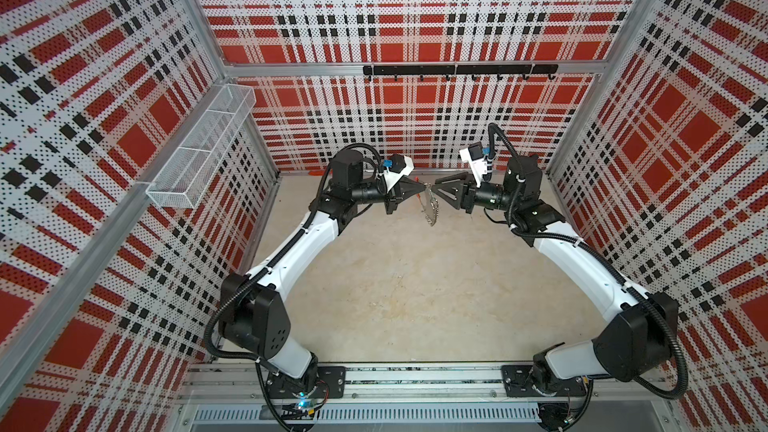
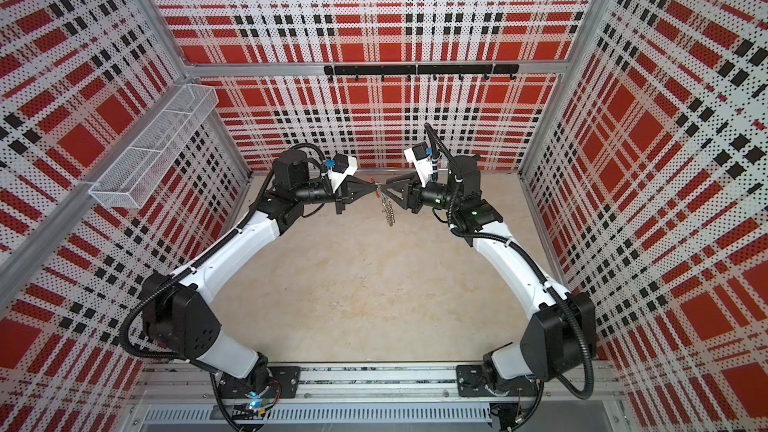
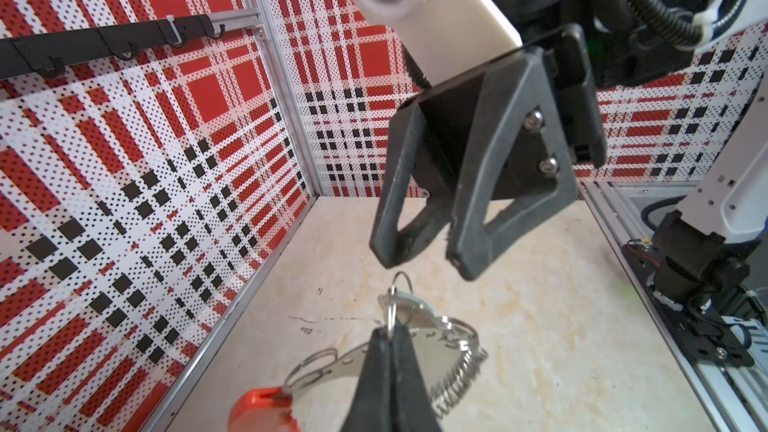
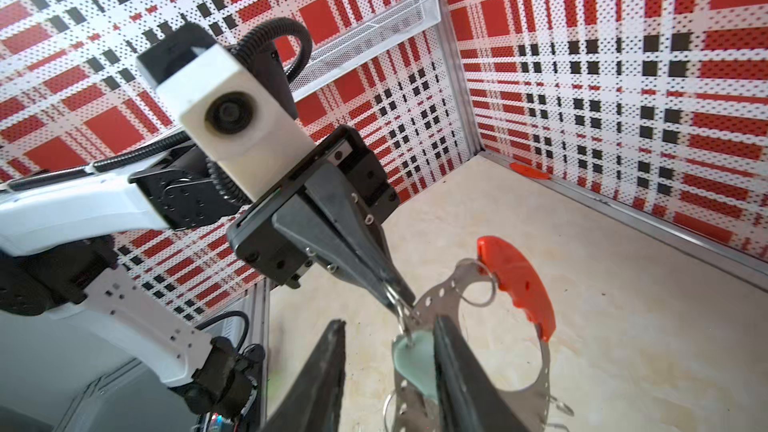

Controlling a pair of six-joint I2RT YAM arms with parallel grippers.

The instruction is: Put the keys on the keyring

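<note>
Pinches the split ring (image 3: 391,309) in the left end effector (image 3: 389,334), jaws pressed together, to hang the keyring (image 4: 436,297) clear above the worktop (image 4: 623,347). Holds the right end effector (image 3: 428,261) just beside the keyring, jaws apart and gripping nothing, probably closing to grip it too. Finds the keys (image 4: 413,363) lying against the keyring's band, seemingly threaded on. Shows an orange handle (image 4: 519,284) on the keyring and wire loops (image 3: 461,371) fringing it, apt to snag.
</note>
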